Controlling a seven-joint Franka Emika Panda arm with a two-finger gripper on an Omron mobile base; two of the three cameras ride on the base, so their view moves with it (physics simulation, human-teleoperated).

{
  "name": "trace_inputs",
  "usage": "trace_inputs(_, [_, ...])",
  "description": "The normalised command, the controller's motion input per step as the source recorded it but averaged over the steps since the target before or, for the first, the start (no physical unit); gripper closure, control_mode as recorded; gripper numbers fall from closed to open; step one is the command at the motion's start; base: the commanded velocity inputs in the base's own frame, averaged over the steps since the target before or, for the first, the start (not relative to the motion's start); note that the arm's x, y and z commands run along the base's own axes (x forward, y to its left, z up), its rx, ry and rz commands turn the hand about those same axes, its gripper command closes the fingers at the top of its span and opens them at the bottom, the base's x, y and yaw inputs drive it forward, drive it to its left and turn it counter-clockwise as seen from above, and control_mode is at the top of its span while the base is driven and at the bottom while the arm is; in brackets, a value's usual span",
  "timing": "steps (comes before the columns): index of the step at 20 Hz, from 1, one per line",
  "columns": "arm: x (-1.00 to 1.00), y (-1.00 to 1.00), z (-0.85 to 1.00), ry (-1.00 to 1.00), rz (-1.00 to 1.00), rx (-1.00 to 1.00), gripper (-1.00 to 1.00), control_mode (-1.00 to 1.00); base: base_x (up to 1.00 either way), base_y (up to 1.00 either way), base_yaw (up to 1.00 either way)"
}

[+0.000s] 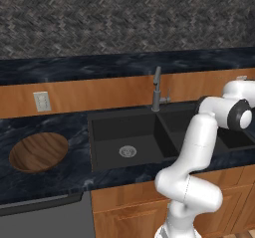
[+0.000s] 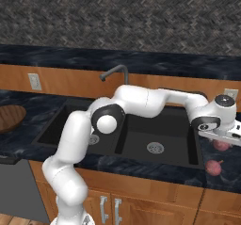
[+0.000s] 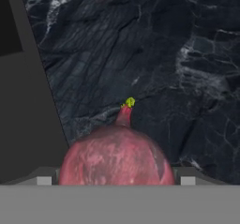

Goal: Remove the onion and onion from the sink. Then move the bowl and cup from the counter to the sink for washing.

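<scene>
A black double-basin sink [image 2: 179, 139] is set into a dark marbled counter [image 2: 221, 179], with a grey gooseneck faucet [image 1: 157, 90] rising behind the divider between the basins. Both basins look bare apart from their round metal drains. The white robot arm reaches across the sink to the counter on the sink's right side. There, two pinkish-red onions lie on the dark stone just beside the sink's right rim: the near onion [image 2: 214, 167] sits toward the counter's front edge, and the far onion [image 2: 221, 145] lies behind it, directly under the gripper [image 2: 225, 135]. In the hand view the far onion [image 3: 117, 156] sits on the counter between the spread fingertips [image 3: 44, 180], which are apart from its sides, so the gripper is released. A wide wooden bowl [image 1: 38, 151] rests on the counter well to the left of the sink.
</scene>
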Motion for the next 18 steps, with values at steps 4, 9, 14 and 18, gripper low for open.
trace_inputs(4, [-0.04, -0.01, -0.11, 0.0, 0.0, 0.0, 1.0, -1.0, 0.0, 0.0, 0.0])
trace_inputs(9, [0.06, -0.06, -0.15, 0.01, 0.0, -0.02, 1.0, -1.0, 0.0, 0.0, 0.0])
trace_inputs(14, [0.01, -0.16, -0.17, 0.02, 0.0, -0.04, 1.0, -1.0, 0.0, 0.0, 0.0])
trace_inputs(18, [0.0, -0.06, -0.12, 0.0, 0.0, -0.01, 1.0, -1.0, 0.0, 0.0, 0.0])
